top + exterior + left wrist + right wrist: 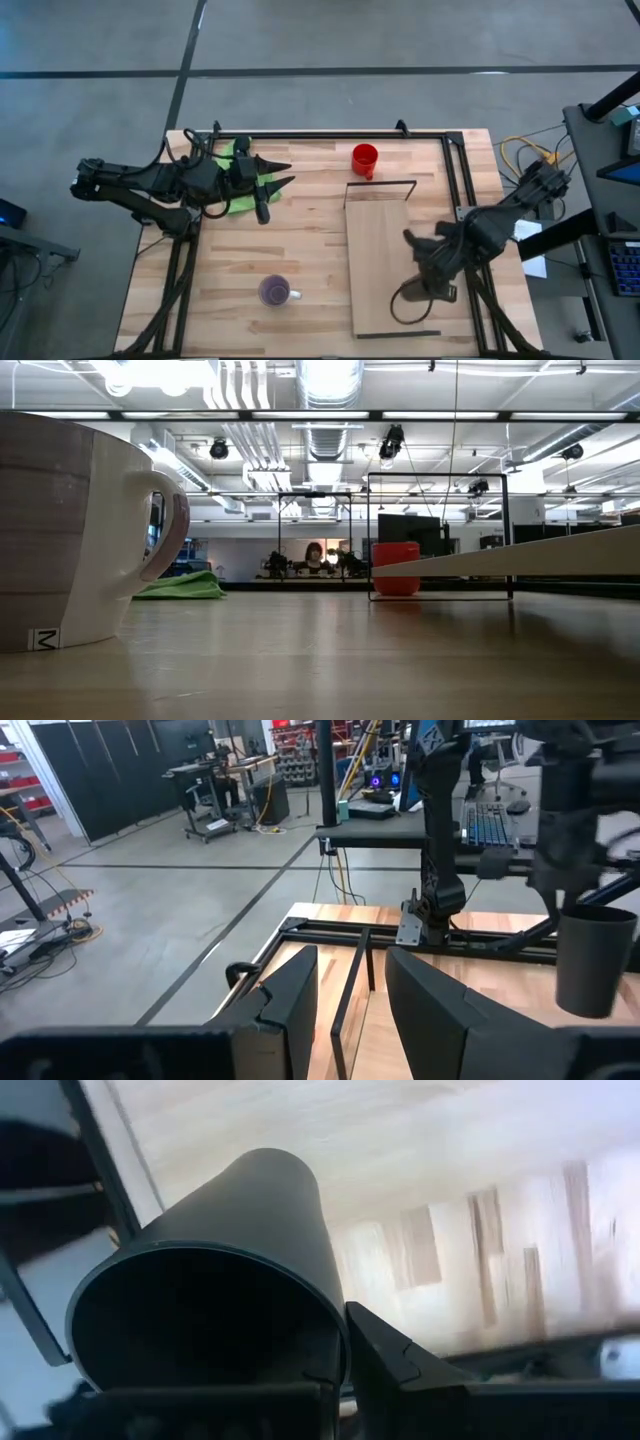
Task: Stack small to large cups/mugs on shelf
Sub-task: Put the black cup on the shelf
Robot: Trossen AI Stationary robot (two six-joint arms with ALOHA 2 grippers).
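Over the right half of the table, the right gripper (424, 262) hangs above the shelf (378, 262), near its right edge, clamped on the black cup (215, 1295). Right wrist view: one finger (400, 1365) presses the cup's rim from outside, mouth of the cup facing the camera, body tapering away toward the wood below. Left wrist view shows the same black cup far off, upright, held off the table with clear space under it. From overhead the cup itself is mostly hidden under the arm, can't make out its outline there.

Shelf is the light plain board lying lengthwise on the right side of the striped tabletop (280, 240), thin black wire frame at both ends. Nothing stands on it in the overhead view.

Red cup (364, 158) upright on the tabletop, just beyond the shelf's far end, near the back rail. Low view: red cup sits behind the wire frame.

Purple cup (274, 291) upright near the front edge, left of the shelf and well apart from it, pale handle pointing toward the shelf. It fills the left of the low view.

Left gripper (282, 174) at the back left of the table, fingers spread and holding nothing, parked over the green cloth (240, 180).
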